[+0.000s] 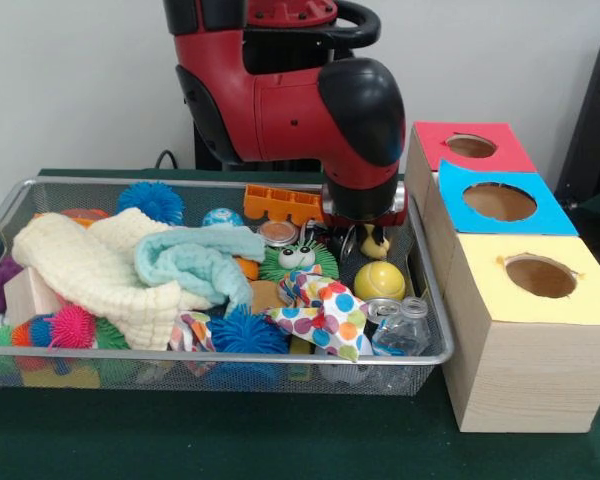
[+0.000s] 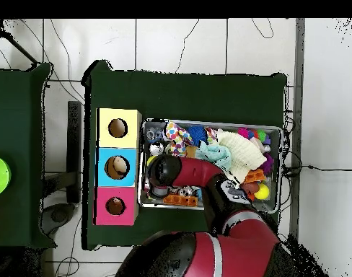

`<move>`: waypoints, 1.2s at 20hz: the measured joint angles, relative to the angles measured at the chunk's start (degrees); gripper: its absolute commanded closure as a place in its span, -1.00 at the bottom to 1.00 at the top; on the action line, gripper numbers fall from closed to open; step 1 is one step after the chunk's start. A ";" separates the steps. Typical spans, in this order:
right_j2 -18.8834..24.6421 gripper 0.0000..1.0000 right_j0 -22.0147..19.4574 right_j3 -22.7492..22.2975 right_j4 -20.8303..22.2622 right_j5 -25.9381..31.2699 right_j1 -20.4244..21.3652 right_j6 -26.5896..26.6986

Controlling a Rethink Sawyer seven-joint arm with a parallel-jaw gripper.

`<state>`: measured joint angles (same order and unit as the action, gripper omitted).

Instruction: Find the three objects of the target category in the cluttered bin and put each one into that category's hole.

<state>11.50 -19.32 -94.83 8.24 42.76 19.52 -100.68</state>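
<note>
The silver wire-mesh basket (image 1: 230, 357) is full of clutter; it also shows in the overhead view (image 2: 274, 128). My gripper (image 1: 361, 240) hangs low in its rear right corner, under the red and black wrist. A small yellow toy figure, seemingly the duck (image 1: 377, 242), sits right at the gripper, beside a yellow ball (image 1: 379, 281). I cannot tell if the gripper holds it. No brown-and-white figure is visible. In the overhead view the arm (image 2: 180, 172) hides the gripper and the basket's left part.
Three wooden boxes stand beside the basket, with a red top (image 1: 472, 146), a blue top (image 1: 500, 202) and a yellow top (image 1: 540, 277), each with one hole. Cream cloth (image 1: 90, 270), teal cloth (image 1: 200, 260), spotted cloth (image 1: 325, 310), spiky balls and a crushed bottle (image 1: 400, 326) fill the basket.
</note>
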 measured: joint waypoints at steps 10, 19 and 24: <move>0.00 1.00 0.01 0.17 0.34 1.08 1.30 0.00; -0.02 1.00 -0.05 0.07 2.59 -7.83 6.49 0.01; -0.02 1.00 -0.17 -0.86 2.90 -7.72 8.55 0.01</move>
<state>11.48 -19.49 -95.69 11.15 35.03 28.08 -100.67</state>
